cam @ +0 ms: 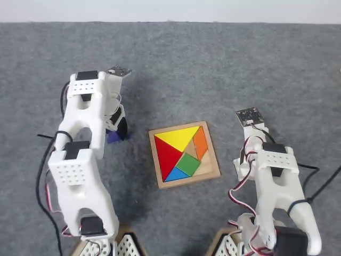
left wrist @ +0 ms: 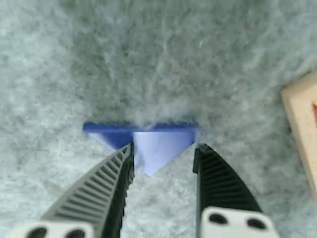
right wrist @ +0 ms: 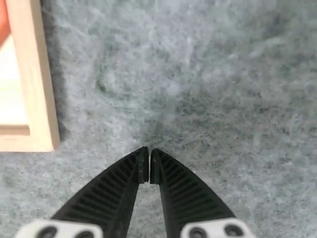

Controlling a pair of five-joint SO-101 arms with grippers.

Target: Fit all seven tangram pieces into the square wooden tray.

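Fuzzy grey mat [cam: 224,64] underneath.

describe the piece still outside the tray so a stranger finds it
Find the wooden tray on the grey carpet. Beside it, straddled by the open left end effector, lies a triangle. It alone is violet-blue and outside the tray.

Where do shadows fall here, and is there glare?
High view: the left arm throws a faint shadow on the grey mat toward the wooden tray, no glare. Right wrist view: a dark strip of shadow runs along the tray's outer wall. Left wrist view: the blue piece looks paler in the middle, between the jaws.
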